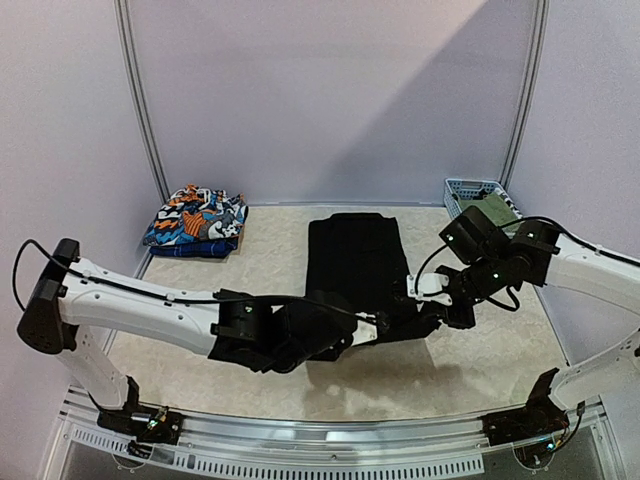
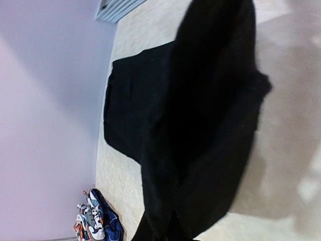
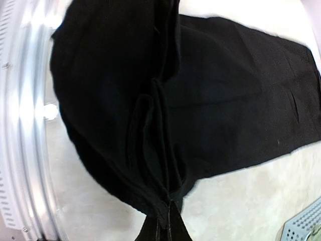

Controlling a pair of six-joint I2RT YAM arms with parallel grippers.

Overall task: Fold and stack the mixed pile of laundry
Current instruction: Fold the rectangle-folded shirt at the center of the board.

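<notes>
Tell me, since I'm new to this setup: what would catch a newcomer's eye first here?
The long black trousers dominate the middle of the table, with their near end pinched and lifted by the left gripper and the right gripper. A bright orange-blue-white print bundle sits in the far left corner, and a light-blue lattice basket in the far right.

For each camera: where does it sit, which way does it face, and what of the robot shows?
Top external: above and behind the bases, looking down at the table; both arms show.
Left wrist: looks down and rightward past the lifted black trousers; fingers unclear.
Right wrist: looks down across them, front rail at left; fingers unclear.
Shared: the trousers.
</notes>
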